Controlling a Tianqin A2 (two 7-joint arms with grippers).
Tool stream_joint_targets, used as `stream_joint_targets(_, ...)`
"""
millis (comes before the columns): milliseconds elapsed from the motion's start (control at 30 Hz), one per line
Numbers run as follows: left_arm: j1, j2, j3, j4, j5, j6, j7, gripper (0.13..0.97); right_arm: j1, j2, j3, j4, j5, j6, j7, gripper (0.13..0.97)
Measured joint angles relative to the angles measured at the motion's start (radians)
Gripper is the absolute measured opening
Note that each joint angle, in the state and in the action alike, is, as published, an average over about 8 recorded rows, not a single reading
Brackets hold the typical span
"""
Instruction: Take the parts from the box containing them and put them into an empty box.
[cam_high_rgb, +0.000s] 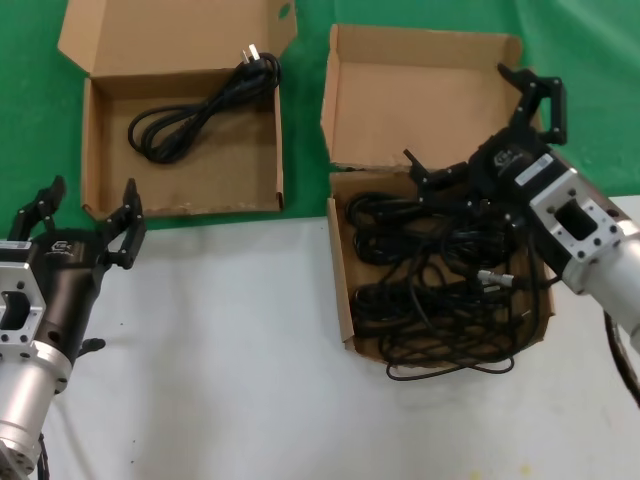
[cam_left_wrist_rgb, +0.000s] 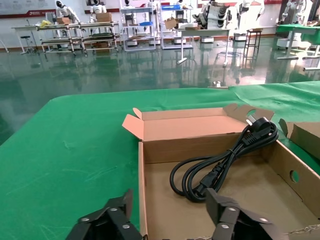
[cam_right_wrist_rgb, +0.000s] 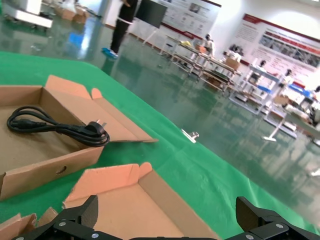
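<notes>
In the head view, the tangled cords (cam_high_rgb: 440, 290) in the right box (cam_high_rgb: 345, 300) are partly hidden by the right gripper (cam_high_rgb: 480, 130), spread wide above them, holding nothing. The left gripper (cam_high_rgb: 85, 215), also spread and empty, is seen before the left box (cam_high_rgb: 95, 140), where 1 cord (cam_high_rgb: 200, 105) lies. The left wrist view shows that cord (cam_left_wrist_rgb: 225, 160) beyond the fingertips (cam_left_wrist_rgb: 220, 202); the right wrist view shows it (cam_right_wrist_rgb: 55, 127) farther off.

You won't find any words or numbers you can read here. The left gripper (cam_high_rgb: 88, 215) and the right gripper (cam_high_rgb: 478, 125) each have a small white mark on the black body, but it is too tiny to make out. The wall posters (cam_right_wrist_rgb: 272, 35) in the right wrist view are too blurry.
</notes>
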Motion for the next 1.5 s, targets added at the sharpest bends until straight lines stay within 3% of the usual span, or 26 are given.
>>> stream_joint_targets(67, 0.001, 0.000, -0.001, 0.000, 0.001, 0.000, -0.001, 0.456, -0.013, -0.002, 0.005, 0.000, 0.016, 0.011, 0.004, 0.966)
stream_joint_targets(333, 0.004, 0.002, -0.005, 0.001, 0.004, 0.002, -0.003, 0.671, -0.063, -0.009, 0.022, -0.002, 0.081, 0.052, 0.018, 0.966)
stream_joint_targets(633, 0.007, 0.004, -0.010, 0.003, 0.008, 0.003, -0.006, 0.834, -0.120, -0.018, 0.043, -0.004, 0.155, 0.100, 0.034, 0.966)
stream_joint_targets(767, 0.009, 0.005, -0.012, 0.003, 0.010, 0.004, -0.007, 0.834, -0.145, -0.021, 0.052, -0.005, 0.187, 0.121, 0.042, 0.966)
stream_joint_targets(1033, 0.012, 0.007, -0.016, 0.005, 0.013, 0.005, -0.009, 0.933, -0.195, -0.029, 0.070, -0.007, 0.252, 0.162, 0.056, 0.966)
stream_joint_targets(1500, 0.017, 0.010, -0.023, 0.007, 0.019, 0.007, -0.014, 0.966, -0.282, -0.041, 0.101, -0.010, 0.365, 0.235, 0.081, 0.966)
